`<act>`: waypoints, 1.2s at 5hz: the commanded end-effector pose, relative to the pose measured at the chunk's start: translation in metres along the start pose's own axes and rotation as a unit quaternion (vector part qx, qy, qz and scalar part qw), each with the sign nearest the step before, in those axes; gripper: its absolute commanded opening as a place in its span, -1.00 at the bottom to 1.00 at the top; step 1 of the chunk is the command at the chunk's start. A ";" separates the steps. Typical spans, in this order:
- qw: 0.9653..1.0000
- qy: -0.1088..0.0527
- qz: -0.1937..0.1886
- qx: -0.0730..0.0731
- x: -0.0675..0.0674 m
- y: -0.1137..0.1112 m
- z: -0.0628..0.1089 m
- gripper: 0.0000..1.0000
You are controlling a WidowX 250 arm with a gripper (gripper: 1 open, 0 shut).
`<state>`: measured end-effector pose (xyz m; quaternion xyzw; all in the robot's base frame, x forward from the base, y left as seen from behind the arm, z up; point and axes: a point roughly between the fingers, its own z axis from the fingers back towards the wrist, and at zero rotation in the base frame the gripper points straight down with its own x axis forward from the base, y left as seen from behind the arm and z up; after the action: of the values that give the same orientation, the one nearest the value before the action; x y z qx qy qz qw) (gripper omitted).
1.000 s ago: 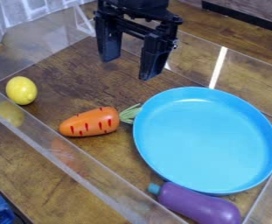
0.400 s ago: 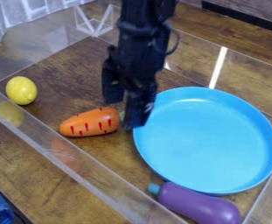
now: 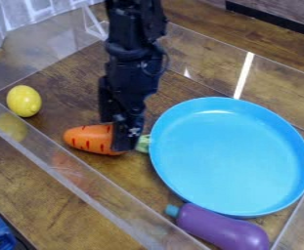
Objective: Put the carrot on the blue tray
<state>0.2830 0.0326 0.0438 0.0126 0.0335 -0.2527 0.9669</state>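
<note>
The orange carrot (image 3: 92, 139) lies on the wooden table left of the blue tray (image 3: 233, 156), its green top (image 3: 144, 144) pointing at the tray's rim. My gripper (image 3: 120, 130) hangs straight down over the carrot's leafy end, open, with one black finger behind the carrot and the other (image 3: 132, 135) in front of it near the green top. The jaws straddle the carrot without being shut on it. Part of the carrot's right end is hidden by the fingers. The tray holds nothing.
A yellow lemon (image 3: 23, 101) sits at the left by the clear plastic wall (image 3: 63, 176). A purple eggplant (image 3: 224, 231) lies at the front, just below the tray. The clear wall runs along the front left edge.
The gripper has come down and to the left, from above the table's back to around the carrot's leafy end, and has rolled about its vertical axis. The carrot has turned slightly, its leafy end swinging toward the front.
</note>
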 end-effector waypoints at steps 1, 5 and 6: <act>1.000 -0.025 0.009 0.014 0.004 0.019 0.003 1.00; 0.990 -0.062 0.125 0.003 -0.003 0.042 -0.007 -1.00; 0.992 -0.075 0.104 -0.002 -0.007 0.043 -0.010 -1.00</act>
<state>0.2926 0.0674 0.0200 -0.0151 -0.0143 -0.1540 0.9878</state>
